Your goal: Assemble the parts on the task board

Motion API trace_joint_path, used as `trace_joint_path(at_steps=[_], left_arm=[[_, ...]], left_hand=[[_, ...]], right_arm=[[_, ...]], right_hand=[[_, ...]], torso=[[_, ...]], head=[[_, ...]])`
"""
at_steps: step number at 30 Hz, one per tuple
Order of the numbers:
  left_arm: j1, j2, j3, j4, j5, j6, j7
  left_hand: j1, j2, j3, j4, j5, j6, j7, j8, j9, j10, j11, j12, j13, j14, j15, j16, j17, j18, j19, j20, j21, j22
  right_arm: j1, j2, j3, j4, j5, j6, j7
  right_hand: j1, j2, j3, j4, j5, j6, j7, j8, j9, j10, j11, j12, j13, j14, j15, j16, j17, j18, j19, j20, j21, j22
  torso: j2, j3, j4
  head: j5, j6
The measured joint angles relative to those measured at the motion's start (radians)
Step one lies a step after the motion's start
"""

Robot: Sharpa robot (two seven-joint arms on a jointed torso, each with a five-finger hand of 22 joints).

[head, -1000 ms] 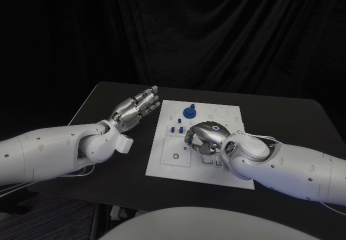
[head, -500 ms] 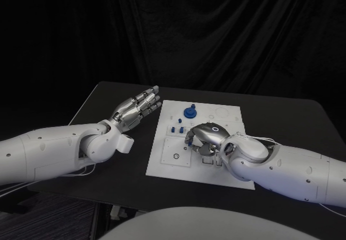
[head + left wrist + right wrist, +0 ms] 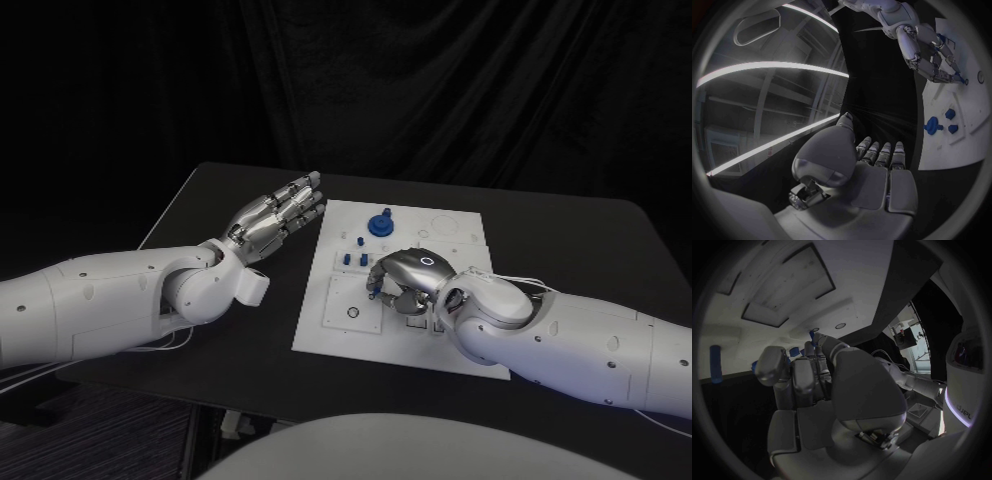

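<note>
The white task board (image 3: 335, 336) lies in the middle of the black table. A blue knob (image 3: 379, 224) stands near its far edge, with small blue parts (image 3: 351, 260) in a row closer in. My right hand (image 3: 408, 279) hovers low over the board's middle, fingers curled down. A thin blue peg (image 3: 815, 339) shows between its fingertips, and the hand seems to pinch it. The left wrist view shows that hand (image 3: 932, 56) over the board (image 3: 943, 145) and the knob (image 3: 932, 125). My left hand (image 3: 274, 216) is held flat and empty beside the board's left edge.
Rectangular recesses and round holes mark the board (image 3: 767, 280), and a blue peg (image 3: 716, 364) stands near one of its edges. Black table (image 3: 216, 190) surrounds the board on all sides, with a dark curtain behind.
My right hand has crept slightly left over the board's middle, fingers still curled. The left hand has not moved.
</note>
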Motion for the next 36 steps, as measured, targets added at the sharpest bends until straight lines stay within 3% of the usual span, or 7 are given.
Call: trace_joint_path(at_steps=[36], left_arm=[[-0.001, 0.009, 0.0, -0.01, 0.0, 0.01, 0.0]], left_hand=[[0.004, 0.004, 0.005, -0.006, 0.01, 0.0, 0.0, 0.0, 0.0, 0.0, 0.0, 0.0, 0.001, 0.0, 0.0, 0.0, 0.001, 0.0, 0.0, 0.0, 0.0, 0.0]], right_arm=[[-0.003, 0.021, 0.002, -0.016, -0.002, 0.016, 0.0]], right_hand=[[-0.001, -0.001, 0.0, 0.0, -0.004, 0.0, 0.0, -0.005, 0.003, 0.002, -0.002, -0.006, -0.004, 0.0, 0.0, -0.008, -0.017, 0.0, 0.0, 0.0, -0.01, 0.0]], torso=[[-0.001, -0.0002, 0.001]], head=[[0.002, 0.0]])
